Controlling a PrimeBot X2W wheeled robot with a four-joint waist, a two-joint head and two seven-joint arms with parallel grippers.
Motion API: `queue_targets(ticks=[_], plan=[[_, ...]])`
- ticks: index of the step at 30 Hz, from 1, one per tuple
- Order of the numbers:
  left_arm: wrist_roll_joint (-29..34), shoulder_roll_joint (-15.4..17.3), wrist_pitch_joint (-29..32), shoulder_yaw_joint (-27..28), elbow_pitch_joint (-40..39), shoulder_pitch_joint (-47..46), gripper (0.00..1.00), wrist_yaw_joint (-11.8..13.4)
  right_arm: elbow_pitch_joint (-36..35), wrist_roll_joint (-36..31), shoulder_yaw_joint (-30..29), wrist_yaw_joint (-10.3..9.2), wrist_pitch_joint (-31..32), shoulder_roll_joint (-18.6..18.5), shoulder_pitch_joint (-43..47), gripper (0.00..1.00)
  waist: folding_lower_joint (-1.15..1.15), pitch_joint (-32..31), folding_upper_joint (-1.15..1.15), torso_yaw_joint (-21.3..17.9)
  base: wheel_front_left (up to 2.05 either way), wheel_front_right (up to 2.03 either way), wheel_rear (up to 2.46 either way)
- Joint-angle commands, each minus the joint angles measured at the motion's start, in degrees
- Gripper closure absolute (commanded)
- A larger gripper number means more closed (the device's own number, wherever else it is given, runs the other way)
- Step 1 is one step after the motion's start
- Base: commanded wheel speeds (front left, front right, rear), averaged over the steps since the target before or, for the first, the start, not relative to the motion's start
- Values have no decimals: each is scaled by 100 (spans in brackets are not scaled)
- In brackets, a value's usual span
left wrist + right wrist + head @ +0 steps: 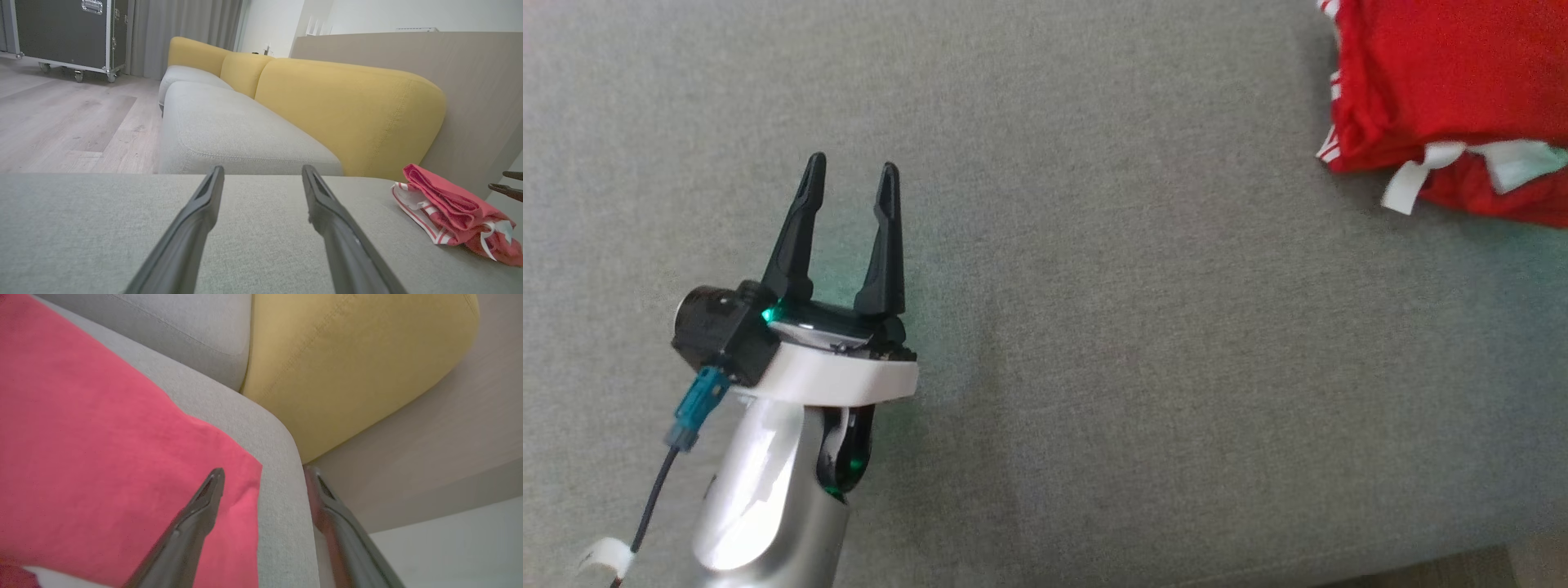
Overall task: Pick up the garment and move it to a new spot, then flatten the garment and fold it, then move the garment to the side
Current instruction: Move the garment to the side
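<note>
garment [1445, 82] lies beneath spread right jaws, far from left jaws.

The robot's left hand [854, 163] ends in two long, matt black plastic fingers [796, 237], broad at the root and tapering to narrow, hollowed tips. They rise from a dark base where a small green light [768, 314] glows. Below sits a white moulded collar [833, 380], then a glossy silver forearm shell [760, 498] with a black joint [845, 457] showing in a cut-out — it too carries a green glint. A stubby black cylindrical camera [715, 327] is fixed to the collar's side; a teal plug [696, 408] feeds a thin dark cable [654, 498], wrapped lower down by a white tag [605, 557]. The right hand [264, 473] has the same dark, grooved pair.
</note>
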Motion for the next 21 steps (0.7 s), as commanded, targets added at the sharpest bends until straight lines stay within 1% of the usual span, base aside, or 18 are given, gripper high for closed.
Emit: queue_targets(ticks=[1, 5, 12, 16, 21], plan=[[-20, 95, -36, 199, -152, -3, 0, 9, -161, -38, -9, -5, -76, -45, -120, 0, 0, -145, 0, -19, 0, 0, 0], [-24, 70, -36, 346, -164, 138, 0, 9, -227, -3, 16, -5, -271, 272, -131, 0, 0, -467, 0, -20, 0, 0, 0], [-15, 6, -36, 713, -187, 579, 0, 9, -662, 361, 27, -5, -821, 1049, 154, 0, 0, -1132, 0, 94, 0, 0, 0], [53, -8, -36, 962, -205, 834, 0, 9, -1009, 666, -160, -5, -1152, 1600, 482, 0, 0, -1464, 0, 179, 0, 0, 0], [128, -21, -36, 1230, -239, 1153, 0, 9, -1425, 1106, -437, -5, -1333, 2428, 1009, 0, 0, -1781, 0, 248, 0, 0, 0]])
